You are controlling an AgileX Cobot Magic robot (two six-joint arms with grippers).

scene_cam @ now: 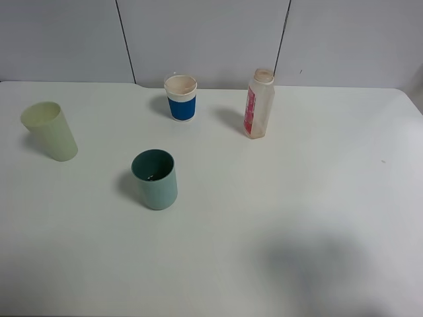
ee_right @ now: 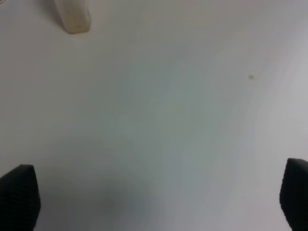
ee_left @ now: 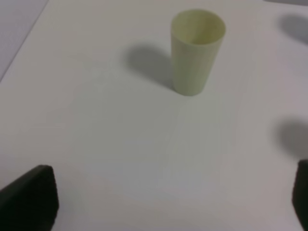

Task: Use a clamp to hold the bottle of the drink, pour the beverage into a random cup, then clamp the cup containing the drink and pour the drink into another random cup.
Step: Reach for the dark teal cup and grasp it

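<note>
The bottle [scene_cam: 258, 105] stands upright at 1 o'clock from the middle of the table [scene_cam: 297, 211], close to the far edge, with its label on the side toward the cups. In the right wrist view only its base [ee_right: 72, 17] shows, well ahead of the right gripper [ee_right: 158, 195] and off to one side. That gripper's jaws are spread wide over bare tabletop with nothing between them.

There are one bottle and three cups, all upright and well apart from one another. The banded cup [scene_cam: 181, 98] is at 9 o'clock from the bottle, equally close to the far edge. The teal cup [scene_cam: 154, 178] is at 8 o'clock from the bottle, with a small glint at its bottom that I cannot identify. The pale cup [scene_cam: 50, 131] is at 10 o'clock from the teal cup, near the table's left edge.

The left gripper [ee_left: 166, 197] is also spread wide and empty; the pale cup [ee_left: 197, 50] stands well ahead of it.

The wall [scene_cam: 211, 33] rises just behind the far edge. Bare table runs from 3 to 7 o'clock of the bottle, out to the near and right edges.
</note>
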